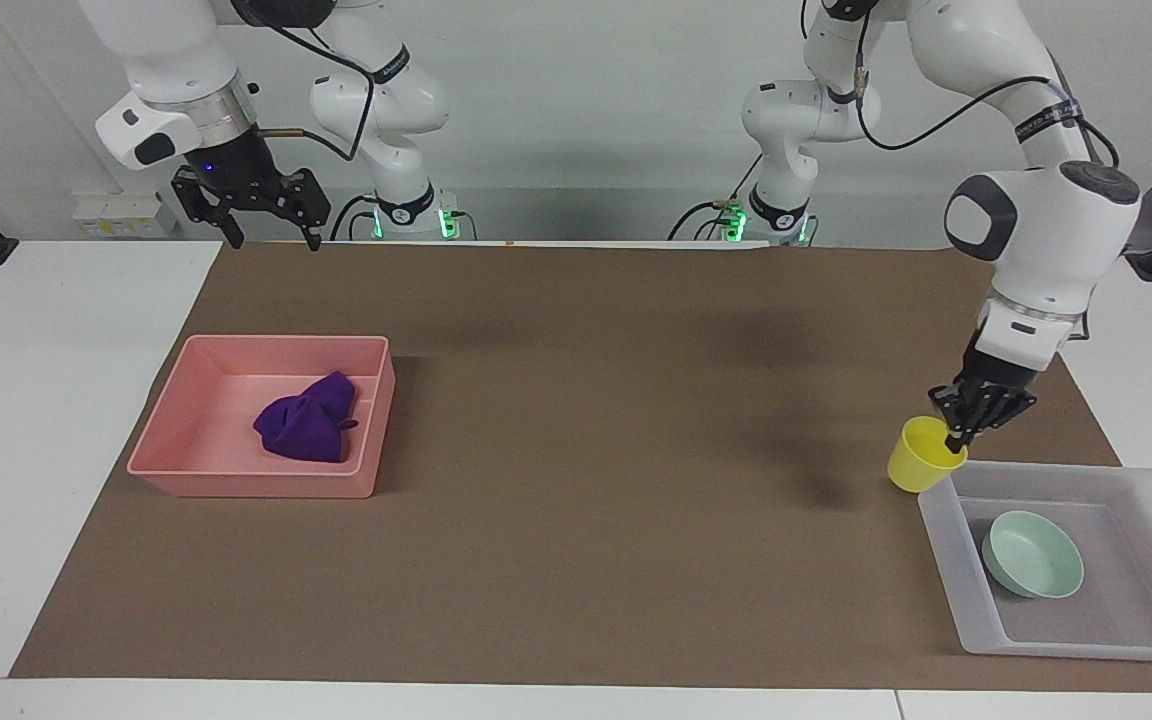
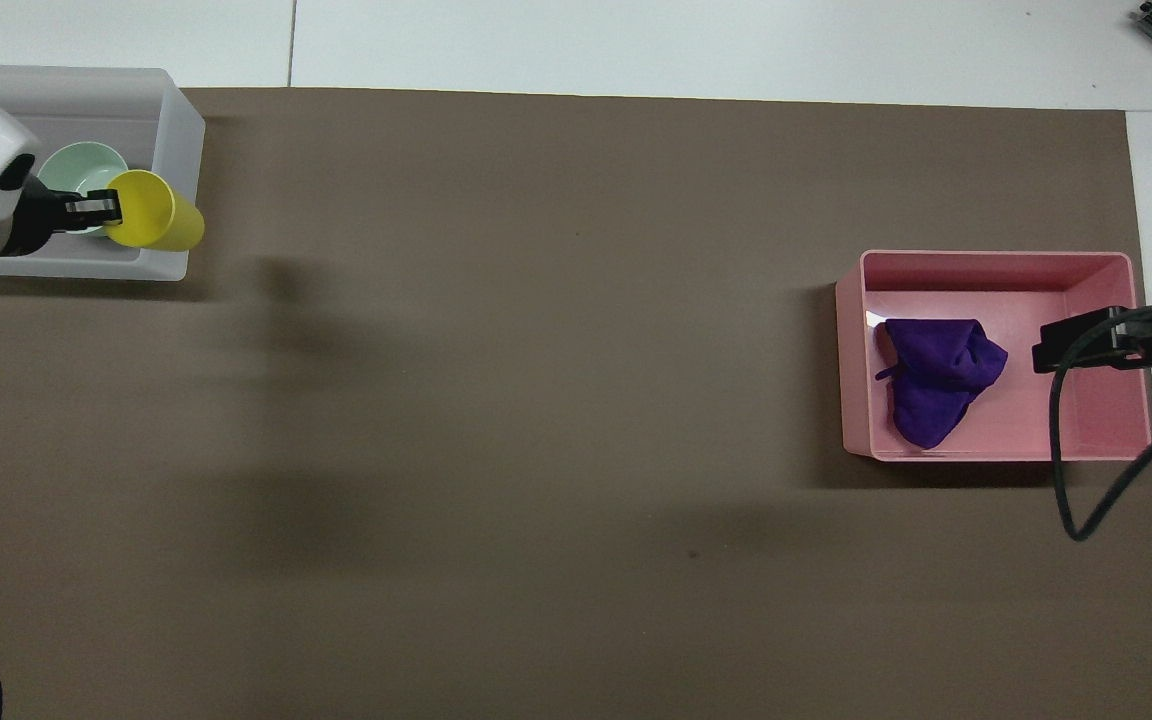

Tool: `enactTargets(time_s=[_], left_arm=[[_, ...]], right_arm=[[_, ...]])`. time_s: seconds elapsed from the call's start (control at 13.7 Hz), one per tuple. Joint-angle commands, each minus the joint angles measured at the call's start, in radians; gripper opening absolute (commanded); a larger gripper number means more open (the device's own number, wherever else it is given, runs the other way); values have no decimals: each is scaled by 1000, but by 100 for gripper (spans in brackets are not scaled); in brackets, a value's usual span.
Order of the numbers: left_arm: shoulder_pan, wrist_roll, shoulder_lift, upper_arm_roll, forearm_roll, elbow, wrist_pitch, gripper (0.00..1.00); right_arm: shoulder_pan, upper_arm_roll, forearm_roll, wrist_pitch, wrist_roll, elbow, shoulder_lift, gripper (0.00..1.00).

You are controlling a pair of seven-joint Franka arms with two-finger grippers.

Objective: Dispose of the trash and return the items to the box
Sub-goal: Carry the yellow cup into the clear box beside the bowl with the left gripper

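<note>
My left gripper is shut on the rim of the small yellow cup and holds it tilted in the air over the box's wall. The gripper and the cup also show in the overhead view. The box is a translucent whitish tray at the left arm's end of the table. The mint-green bowl lies in it. The purple rag lies in the pink bin. My right gripper is open, empty and waits raised.
A brown mat covers the middle of the white table. The pink bin stands at the right arm's end. The right arm's cable hangs over the bin in the overhead view.
</note>
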Motion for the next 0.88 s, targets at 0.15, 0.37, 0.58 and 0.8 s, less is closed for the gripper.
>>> enactTargets(time_s=[0.15,0.37,0.58,0.8], left_arm=[[133,60,151,-11,13,195,-29,0],[170,60,264,-13,10,314,-37,0],[187,60,343,-17,5,362,-20,0],[184,60,342,-17,-19,288,38,0]], right_arm=[[-7,6,-11,-3,-18,-22,-14,100],[-7,6,-9,-3,-18,-22,-15,100],[-5,6,-9,-3,-18,-22,-15,100],[-5,6,-11,-3,-18,-23,-15,100]])
